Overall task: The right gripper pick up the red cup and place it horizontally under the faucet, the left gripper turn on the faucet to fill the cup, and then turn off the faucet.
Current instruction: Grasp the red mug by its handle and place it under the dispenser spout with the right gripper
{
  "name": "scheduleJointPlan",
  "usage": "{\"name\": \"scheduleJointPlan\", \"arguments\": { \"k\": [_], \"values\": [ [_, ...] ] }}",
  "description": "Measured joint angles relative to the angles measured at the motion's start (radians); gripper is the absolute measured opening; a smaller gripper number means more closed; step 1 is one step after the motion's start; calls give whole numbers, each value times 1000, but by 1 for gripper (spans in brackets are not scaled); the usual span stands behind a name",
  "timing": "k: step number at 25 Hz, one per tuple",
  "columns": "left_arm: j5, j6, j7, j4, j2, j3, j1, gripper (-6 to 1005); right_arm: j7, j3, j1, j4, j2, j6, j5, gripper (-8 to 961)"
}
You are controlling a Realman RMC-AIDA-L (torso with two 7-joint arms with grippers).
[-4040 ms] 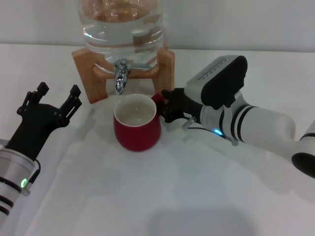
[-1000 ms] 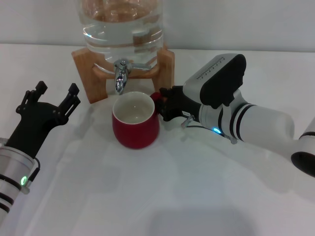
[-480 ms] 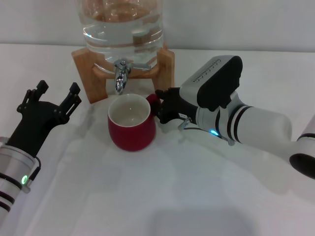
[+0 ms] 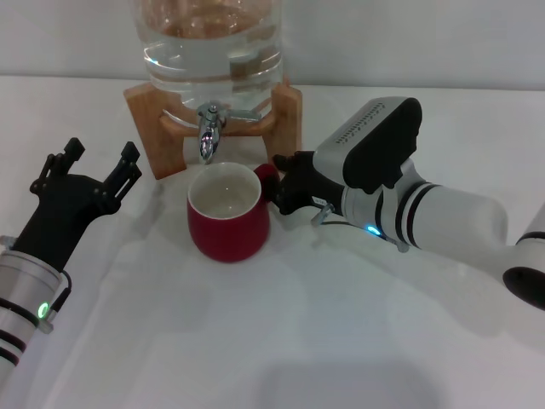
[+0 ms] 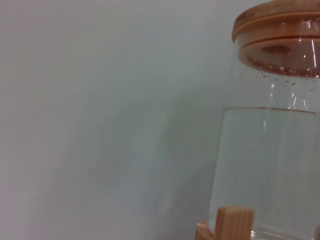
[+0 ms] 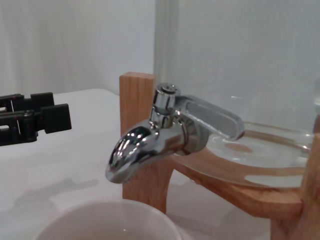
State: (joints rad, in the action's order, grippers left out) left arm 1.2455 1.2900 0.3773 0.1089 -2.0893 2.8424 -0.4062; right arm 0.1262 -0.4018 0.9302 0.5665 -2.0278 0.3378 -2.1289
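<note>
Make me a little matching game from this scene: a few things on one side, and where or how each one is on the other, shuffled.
Things:
1. red cup
2. faucet
3. left gripper
4. right gripper

States:
A. open, off to the left of the wooden stand
B. at the mug's handle
C. upright on the table, below the spout
D. dry spout, no water running

Pairs: 1-C, 2-D, 3-A, 4-B

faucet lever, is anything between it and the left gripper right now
Yes, the stand's left leg and the faucet's body are between them. The left gripper is held open above the table left of the wooden stand; the faucet projects from the stand's front, with the red cup below.
</note>
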Motion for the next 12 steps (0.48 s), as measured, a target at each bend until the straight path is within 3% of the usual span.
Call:
{"name": "scheduleJointPlan", "arguments": {
  "k": [12],
  "values": [
    [0,0,0,0,0,0,0,879,-1,10,-11,0,0,2,-2,321]
  ]
}}
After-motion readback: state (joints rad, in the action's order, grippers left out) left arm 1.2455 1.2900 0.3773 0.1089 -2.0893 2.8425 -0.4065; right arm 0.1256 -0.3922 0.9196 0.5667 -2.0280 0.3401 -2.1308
